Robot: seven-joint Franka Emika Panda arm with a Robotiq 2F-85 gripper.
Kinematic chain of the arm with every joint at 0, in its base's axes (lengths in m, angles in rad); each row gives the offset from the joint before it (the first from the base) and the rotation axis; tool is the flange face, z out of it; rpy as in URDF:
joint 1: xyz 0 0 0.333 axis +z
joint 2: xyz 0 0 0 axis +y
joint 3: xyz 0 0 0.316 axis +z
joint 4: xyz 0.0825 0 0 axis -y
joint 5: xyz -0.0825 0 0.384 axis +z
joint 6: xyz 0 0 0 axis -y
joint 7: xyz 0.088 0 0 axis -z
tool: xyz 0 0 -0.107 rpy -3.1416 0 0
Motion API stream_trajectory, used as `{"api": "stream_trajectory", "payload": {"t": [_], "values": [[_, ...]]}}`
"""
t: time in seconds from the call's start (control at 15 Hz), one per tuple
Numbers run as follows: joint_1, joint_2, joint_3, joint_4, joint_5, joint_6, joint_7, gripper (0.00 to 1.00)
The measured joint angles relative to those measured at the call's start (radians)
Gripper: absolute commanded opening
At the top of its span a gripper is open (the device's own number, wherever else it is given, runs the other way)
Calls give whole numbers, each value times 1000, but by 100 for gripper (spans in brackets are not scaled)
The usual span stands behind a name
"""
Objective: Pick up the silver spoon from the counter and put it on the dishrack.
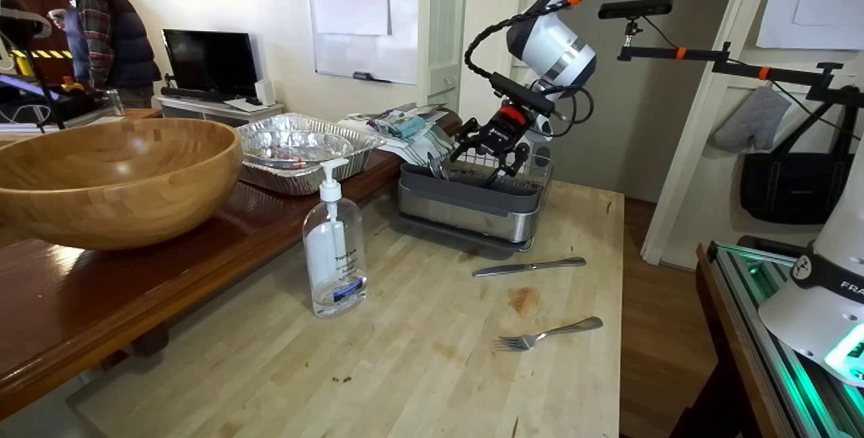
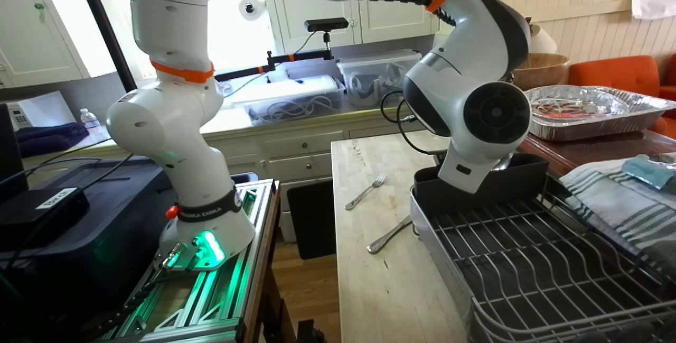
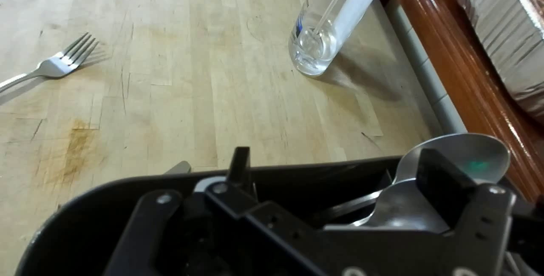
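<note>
in an exterior view the robotiq gripper (image 1: pixel 472 168) hangs right of the upper centre, tilted over the dark grey cutlery caddy (image 1: pixel 466 192) of the metal dishrack (image 1: pixel 459 215). its fingers are spread wide, and nothing shows clasped between them. in the wrist view a silver spoon (image 3: pixel 488 150) and a second spoon (image 3: pixel 403 208) lean in the caddy at lower right, bowls up and overlapping, beside a finger; which one the task means, i cannot tell. on the light-wood counter (image 1: pixel 418 370) a table knife (image 1: pixel 530 267) lies right of centre, a fork (image 1: pixel 550 335) at lower right, apart from each other, and a clear pump bottle (image 1: pixel 337 242) stands upright left of centre.
</note>
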Motion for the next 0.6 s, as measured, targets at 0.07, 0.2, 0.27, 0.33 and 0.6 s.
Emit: {"api": "stream_trajectory", "payload": {"t": [0.07,0.2,0.27,0.33,0.6], "values": [[8,-14,0,-7,-21,19,13,100],[24,-46,2,-24,-69,38,36,100],[33,-67,3,-35,-99,44,51,100],[43,-89,5,-47,-137,54,69,100],[82,-190,17,-100,-348,102,188,100]]}}
